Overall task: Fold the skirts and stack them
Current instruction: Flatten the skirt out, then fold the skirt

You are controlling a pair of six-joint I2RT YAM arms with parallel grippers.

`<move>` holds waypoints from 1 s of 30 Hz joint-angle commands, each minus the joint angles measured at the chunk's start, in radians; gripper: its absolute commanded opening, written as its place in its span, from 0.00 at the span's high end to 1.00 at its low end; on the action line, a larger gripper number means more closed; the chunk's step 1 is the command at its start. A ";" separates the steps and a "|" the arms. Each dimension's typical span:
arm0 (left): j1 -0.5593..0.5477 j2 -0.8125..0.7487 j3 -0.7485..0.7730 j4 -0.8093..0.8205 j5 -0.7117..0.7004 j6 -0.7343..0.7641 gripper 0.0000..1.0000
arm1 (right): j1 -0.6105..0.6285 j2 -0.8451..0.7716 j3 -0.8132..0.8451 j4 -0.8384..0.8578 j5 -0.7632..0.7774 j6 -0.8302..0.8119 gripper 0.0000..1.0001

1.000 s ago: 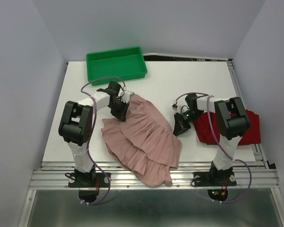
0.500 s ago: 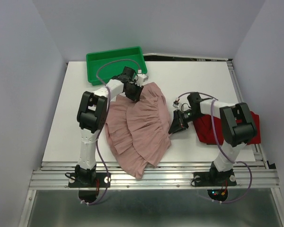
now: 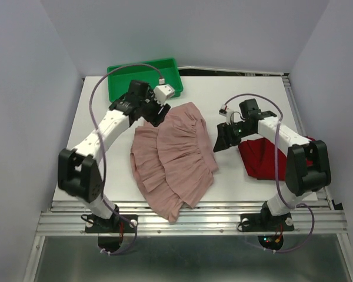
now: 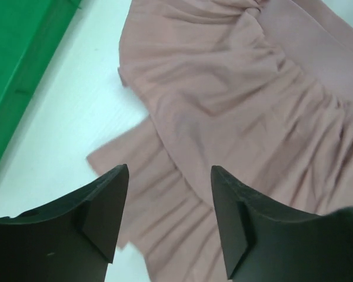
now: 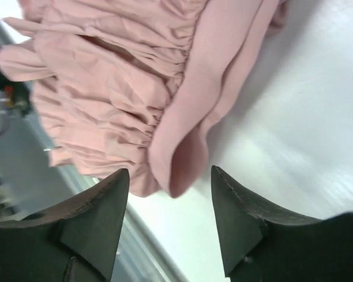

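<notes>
Pale tabletop (image 3: 247, 94) holds the pink skirt (image 3: 173, 158) flat; my left jaws at its 11 o'clock, right jaws at 2, both open, empty. Next, I reckon: grip an edge, fold.

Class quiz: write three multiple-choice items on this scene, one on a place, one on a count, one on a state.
1. Where on the white table is the green plastic tray? A far left corner; B near right corner; C centre.
2. How many cloth skirts lie there? A one; B two; C three.
3. The left end effector is: A shut on the tray; B shut on a skirt; C open, empty.
Answers: A, tray sits far left; B, ruffled dusty pink skirt plus plain dark red skirt; C, jaws apart, nothing between.
</notes>
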 commanded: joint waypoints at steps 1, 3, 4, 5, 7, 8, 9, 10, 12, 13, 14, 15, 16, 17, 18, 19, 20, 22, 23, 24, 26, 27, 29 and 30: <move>-0.028 -0.278 -0.230 -0.065 -0.022 0.132 0.30 | -0.005 -0.121 0.051 -0.035 0.169 -0.257 0.34; -0.062 -0.363 -0.325 -0.079 -0.037 0.161 0.30 | -0.005 -0.133 0.048 -0.022 0.178 -0.294 0.33; -0.111 -0.433 -0.414 -0.078 -0.081 0.180 0.28 | 0.025 -0.124 0.062 -0.010 0.190 -0.291 0.34; -0.128 -0.461 -0.456 -0.069 -0.111 0.172 0.27 | 0.041 -0.110 0.072 -0.001 0.201 -0.282 0.34; -0.137 -0.487 -0.512 -0.064 -0.135 0.125 0.27 | 0.052 -0.043 0.114 0.030 0.210 -0.245 0.34; -0.122 -0.481 -0.519 -0.060 -0.140 0.110 0.28 | 0.062 -0.014 0.166 0.044 0.207 -0.194 0.34; -0.105 -0.464 -0.517 -0.056 -0.116 0.097 0.28 | 0.062 0.015 0.196 0.080 0.212 -0.166 0.34; -0.081 -0.451 -0.487 -0.059 -0.085 0.093 0.28 | 0.062 0.081 0.233 0.088 0.220 -0.134 0.34; -0.006 -0.415 -0.438 -0.064 -0.037 0.094 0.27 | 0.062 0.153 0.373 0.090 0.227 -0.100 0.32; 0.033 -0.367 -0.371 -0.078 0.001 0.121 0.26 | 0.062 0.228 0.428 0.081 0.245 -0.090 0.32; 0.048 -0.337 -0.329 -0.089 0.015 0.143 0.26 | 0.062 0.264 0.482 0.070 0.256 -0.089 0.32; 0.061 -0.276 -0.291 -0.108 0.022 0.164 0.26 | 0.062 0.294 0.578 0.056 0.266 -0.087 0.30; 0.073 -0.242 -0.210 -0.121 0.027 0.186 0.25 | 0.062 0.324 0.624 0.048 0.288 -0.098 0.27; 0.094 -0.175 -0.167 -0.145 0.029 0.229 0.25 | 0.062 0.382 0.711 0.021 0.299 -0.102 0.10; 0.104 -0.138 -0.083 -0.153 0.033 0.250 0.24 | 0.062 0.411 0.761 -0.001 0.322 -0.121 0.05; 0.114 -0.106 -0.042 -0.164 0.041 0.269 0.24 | 0.062 0.442 0.810 -0.030 0.322 -0.130 0.04; 0.122 -0.069 0.002 -0.177 0.049 0.286 0.23 | 0.062 0.501 0.857 -0.054 0.321 -0.138 0.02; 0.133 0.038 0.125 -0.223 0.062 0.336 0.23 | 0.062 0.549 0.971 -0.114 0.309 -0.152 0.02; 0.133 0.077 0.166 -0.240 0.065 0.352 0.23 | 0.062 0.569 0.994 -0.125 0.298 -0.158 0.02; 0.133 0.111 0.200 -0.256 0.070 0.365 0.19 | 0.062 0.588 1.014 -0.136 0.289 -0.159 0.03; 0.136 0.201 0.282 -0.265 0.072 0.378 0.15 | 0.062 0.638 1.062 -0.166 0.257 -0.178 0.04; 0.140 0.221 0.300 -0.267 0.082 0.384 0.12 | 0.062 0.654 1.074 -0.183 0.241 -0.185 0.04; 0.142 0.280 0.338 -0.277 0.102 0.416 0.11 | 0.062 0.694 1.099 -0.240 0.195 -0.217 0.05; 0.142 0.306 0.346 -0.285 0.116 0.430 0.11 | 0.062 0.701 1.100 -0.260 0.177 -0.231 0.06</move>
